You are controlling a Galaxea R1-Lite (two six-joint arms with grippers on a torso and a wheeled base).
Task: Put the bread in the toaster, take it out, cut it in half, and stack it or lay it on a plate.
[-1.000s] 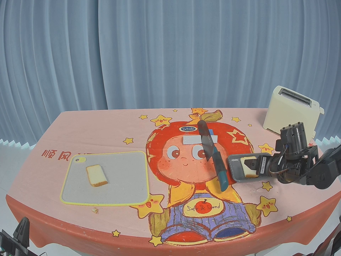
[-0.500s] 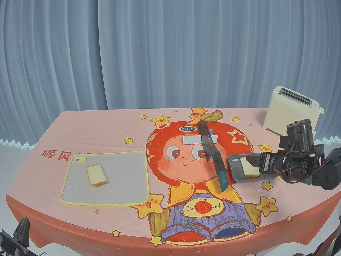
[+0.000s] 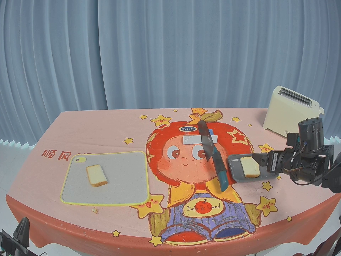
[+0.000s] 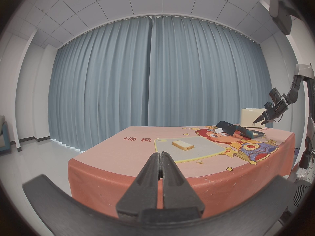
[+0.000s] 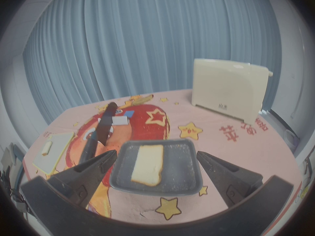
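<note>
Now the right pincer (image 5: 156, 155) is hanging spread by the plate (image 5: 182, 167); the unplated bread (image 3: 96, 175) is lying far left, nearer the closed left pincer (image 4: 160, 155).

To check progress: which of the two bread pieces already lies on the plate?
The right piece, on the grey plate near the toaster; the other piece lies on the cutting board.

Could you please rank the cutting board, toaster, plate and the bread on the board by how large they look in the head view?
Largest: cutting board
Then toaster, standing farthest back
Then plate
Smallest: bread on the board
</note>
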